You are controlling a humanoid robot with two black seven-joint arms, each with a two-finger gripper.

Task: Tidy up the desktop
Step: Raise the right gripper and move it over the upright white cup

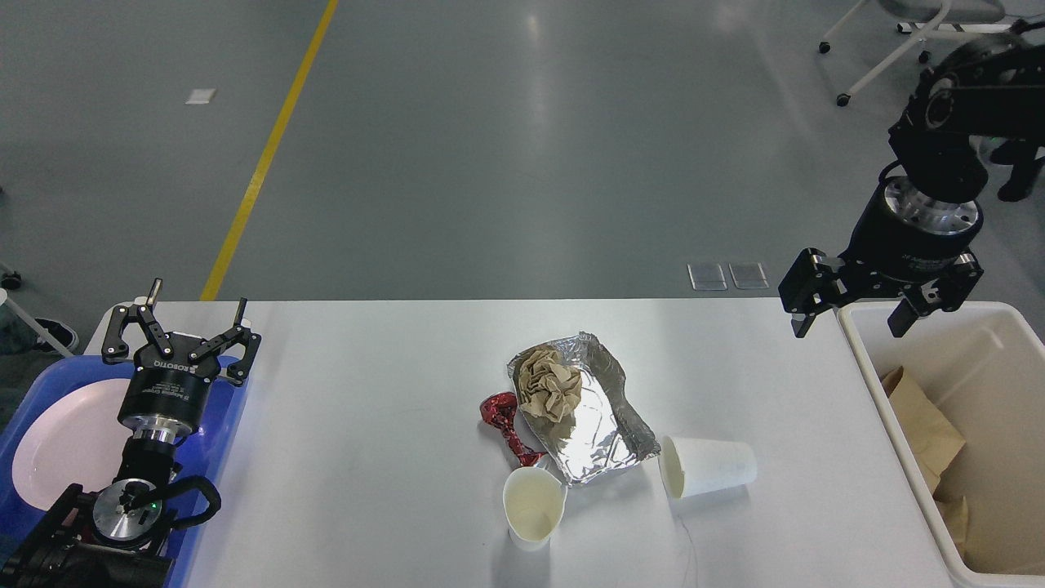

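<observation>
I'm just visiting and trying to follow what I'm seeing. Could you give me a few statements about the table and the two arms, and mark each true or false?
1. Both paper cups stand upright. False: one paper cup stands upright, the other cup lies on its side.
2. A crumpled brown paper ball sits on the foil sheet. True.
3. The right gripper holds a cup. False: it is open and empty, above the desktop's far right corner beside the cream bin.
4. The left gripper is open above the blue tray. True.
5. The bin is empty. False: brown paper lies inside.
</observation>
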